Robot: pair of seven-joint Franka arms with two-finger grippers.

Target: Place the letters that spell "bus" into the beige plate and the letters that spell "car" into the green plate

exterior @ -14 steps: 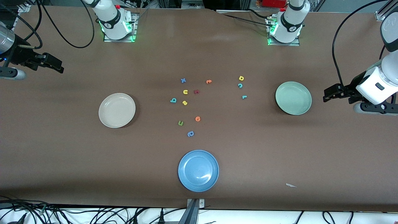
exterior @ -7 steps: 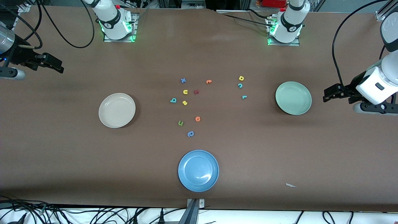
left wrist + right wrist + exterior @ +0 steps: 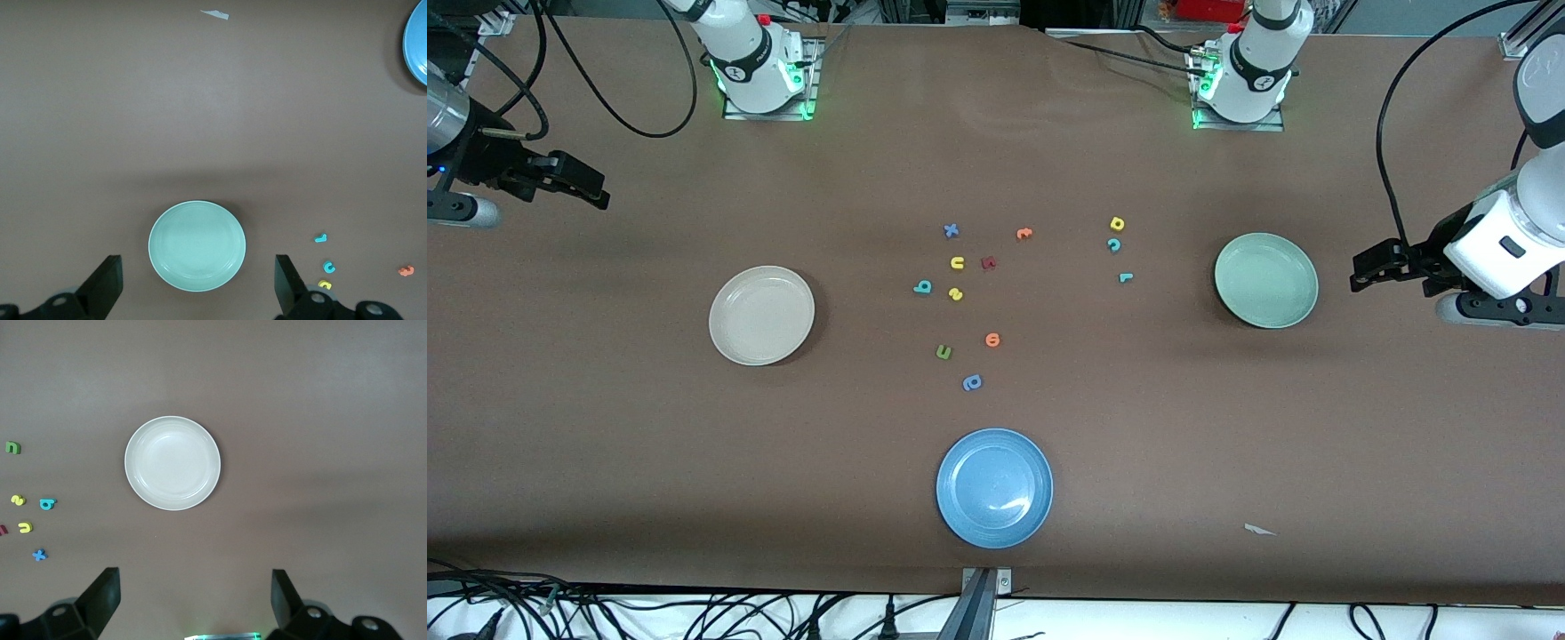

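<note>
The teal b (image 3: 923,287), yellow u (image 3: 957,262) and yellow s (image 3: 956,294) lie together mid-table. Toward the left arm's end lie the yellow a (image 3: 1117,224), teal c (image 3: 1113,244) and teal r (image 3: 1126,277), near the empty green plate (image 3: 1265,280). The beige plate (image 3: 761,316) is empty too, toward the right arm's end. My left gripper (image 3: 1360,271) hangs open over bare table at its end, with the green plate (image 3: 197,245) ahead of its fingers (image 3: 105,283). My right gripper (image 3: 596,194) hangs open at its own end, looking at the beige plate (image 3: 172,463).
Other letters lie among them: a blue x (image 3: 951,231), an orange one (image 3: 1024,234), a dark red one (image 3: 988,262), another orange (image 3: 992,340), a green one (image 3: 943,353) and a blue rounded one (image 3: 972,383). A blue plate (image 3: 994,488) sits nearest the front camera. A white scrap (image 3: 1258,530) lies on the table.
</note>
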